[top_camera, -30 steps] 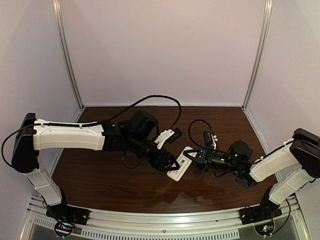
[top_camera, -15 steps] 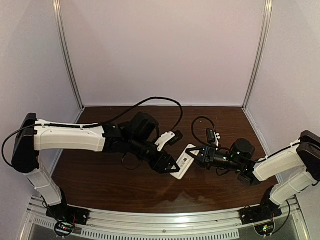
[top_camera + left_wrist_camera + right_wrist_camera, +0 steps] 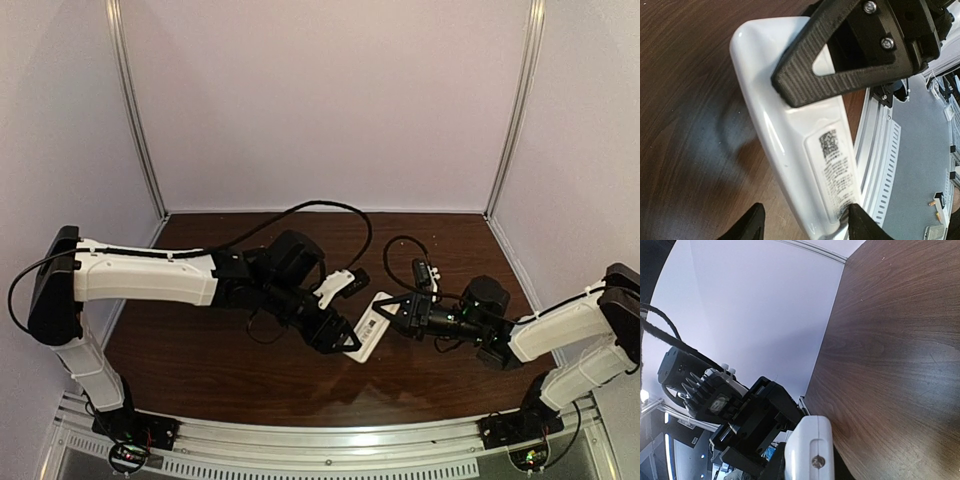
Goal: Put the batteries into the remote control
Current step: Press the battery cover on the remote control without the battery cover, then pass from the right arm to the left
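The remote control (image 3: 368, 325) is a white handset held above the table, its plain back with a printed label (image 3: 835, 165) facing up. My right gripper (image 3: 392, 312) is shut on its far end; one black finger (image 3: 840, 80) presses across the back, and the screw end (image 3: 812, 452) fills the space between the jaws. My left gripper (image 3: 340, 338) straddles the near end, open. Its right fingertip (image 3: 860, 222) touches the remote's edge and its left fingertip (image 3: 752, 225) stands apart from it. The batteries are out of view.
Dark wooden tabletop (image 3: 200, 350) lies under both arms, with pale walls on three sides. A metal rail (image 3: 330, 440) runs along the near edge, seen also as a perforated strip (image 3: 880, 150). Black cables (image 3: 330, 210) loop over the wrists.
The left gripper has drifted a little toward the near edge. The right arm's forearm now sits lower and farther right.
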`<action>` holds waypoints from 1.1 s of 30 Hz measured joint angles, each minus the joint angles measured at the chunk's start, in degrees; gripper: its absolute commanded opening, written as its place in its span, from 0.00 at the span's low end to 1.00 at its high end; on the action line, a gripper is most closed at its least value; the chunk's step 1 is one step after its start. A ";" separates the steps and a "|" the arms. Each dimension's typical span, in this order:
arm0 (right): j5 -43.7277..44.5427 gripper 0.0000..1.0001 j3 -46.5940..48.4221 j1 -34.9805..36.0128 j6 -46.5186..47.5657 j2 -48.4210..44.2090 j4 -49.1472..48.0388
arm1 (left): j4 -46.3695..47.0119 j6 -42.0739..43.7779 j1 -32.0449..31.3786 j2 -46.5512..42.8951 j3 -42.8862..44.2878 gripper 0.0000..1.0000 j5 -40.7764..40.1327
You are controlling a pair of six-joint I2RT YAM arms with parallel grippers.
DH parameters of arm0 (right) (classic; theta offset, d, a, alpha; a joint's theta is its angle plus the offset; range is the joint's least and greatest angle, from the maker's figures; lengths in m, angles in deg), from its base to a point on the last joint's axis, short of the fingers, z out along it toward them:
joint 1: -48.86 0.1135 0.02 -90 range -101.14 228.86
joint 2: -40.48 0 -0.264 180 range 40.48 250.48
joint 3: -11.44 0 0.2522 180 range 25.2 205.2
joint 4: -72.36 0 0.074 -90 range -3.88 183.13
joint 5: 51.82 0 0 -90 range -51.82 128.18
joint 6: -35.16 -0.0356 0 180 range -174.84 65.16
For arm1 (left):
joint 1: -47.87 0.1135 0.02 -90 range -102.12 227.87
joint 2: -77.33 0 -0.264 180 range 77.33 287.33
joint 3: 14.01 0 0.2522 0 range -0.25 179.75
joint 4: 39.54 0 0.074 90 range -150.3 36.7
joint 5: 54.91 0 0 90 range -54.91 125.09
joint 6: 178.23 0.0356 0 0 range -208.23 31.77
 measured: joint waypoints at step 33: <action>8.02 0.02 10.23 0.07 13.35 -14.01 27.78 | 5.05 3.19 -8.72 -3.19 3.08 0.91 -30.80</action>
